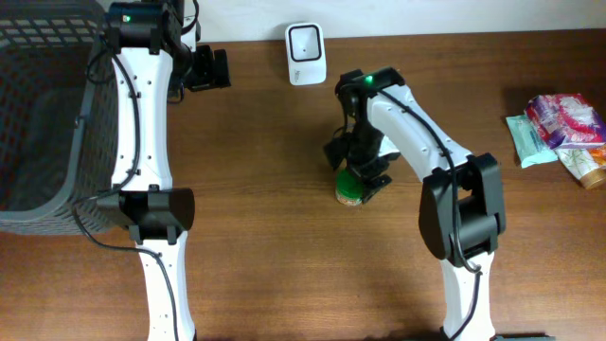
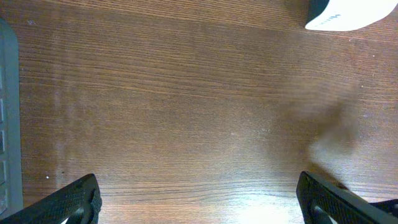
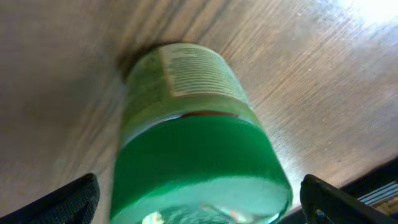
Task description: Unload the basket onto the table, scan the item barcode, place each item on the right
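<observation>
Now, jar: you have a green-lidded jar standing on the wooden table, just in front of the scanner's side of the desk and right under your right arm's wrist.
Jar close up: in the right wrist view the green lid is nearest the camera. Below it you see a green label with a pale panel of small print, too blurred to read. You cannot make out a barcode on the side that shows.
Right gripper: spread wide, with one dark finger at each lower corner of its wrist view. The lid sits between them with bare table showing on both sides, so nothing is pinched.
Right gripper from above: it hangs directly over the jar, hiding part of it.
Left gripper: near the table's far edge, well apart from the jar and to the left of the scanner.
Left gripper close up: spread wide and empty, with only wood grain between its fingers.
Scanner: a small white unit at the far edge of the table. One corner of it shows at the top right of the left wrist view.
Basket: dark mesh, at your far left.
Packets: a small pile at the right edge, well away from both arms.
</observation>
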